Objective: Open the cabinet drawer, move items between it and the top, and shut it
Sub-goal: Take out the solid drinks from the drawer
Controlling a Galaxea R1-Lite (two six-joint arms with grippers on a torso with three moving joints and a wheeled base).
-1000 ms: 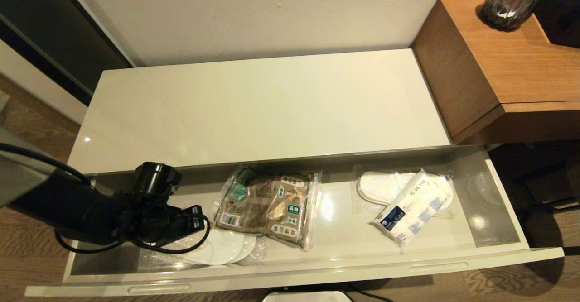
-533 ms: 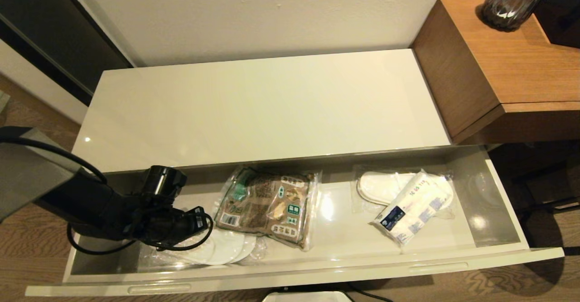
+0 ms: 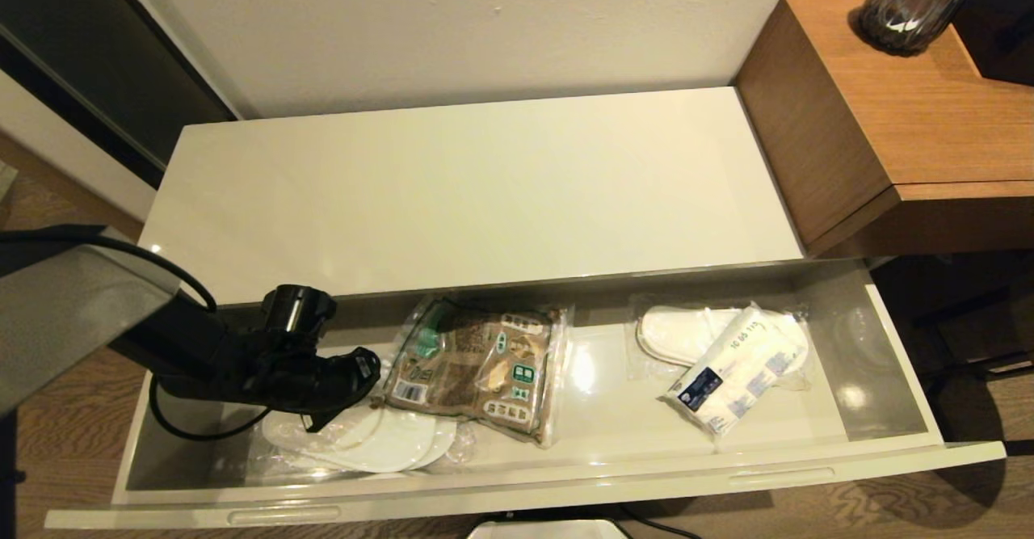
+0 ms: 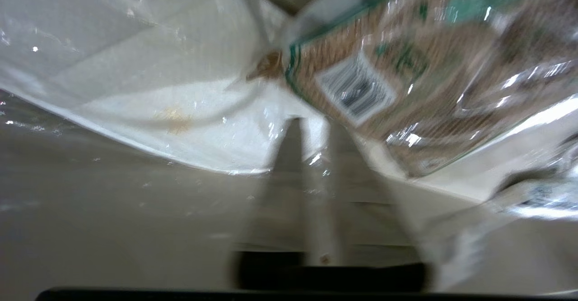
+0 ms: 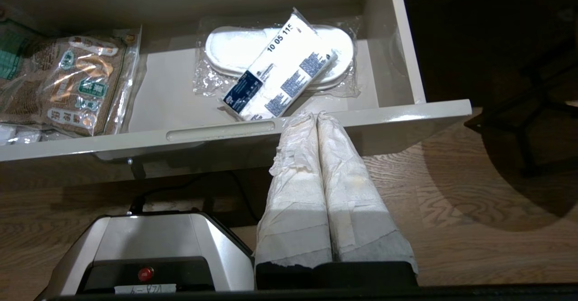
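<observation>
Left pincer [image 3: 373, 377] advanced to snack bag [image 3: 477, 365]; wrist view shows barcode [image 4: 355, 89].

Open cabinet drawer [image 3: 501, 486], near of the cabinet top [image 3: 468, 191]: left, wrapped slippers [image 3: 380, 442]; centre, snack bag [image 3: 477, 369] overlapping them; right, tissue pack [image 3: 731, 373] on a second slipper pair [image 3: 670, 333]. Wooden table [image 3: 913, 119], far right.

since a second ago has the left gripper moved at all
Yes. In the head view the left gripper has shifted rightward along the open cabinet drawer, now reaching the near corner of the snack bag.
</observation>
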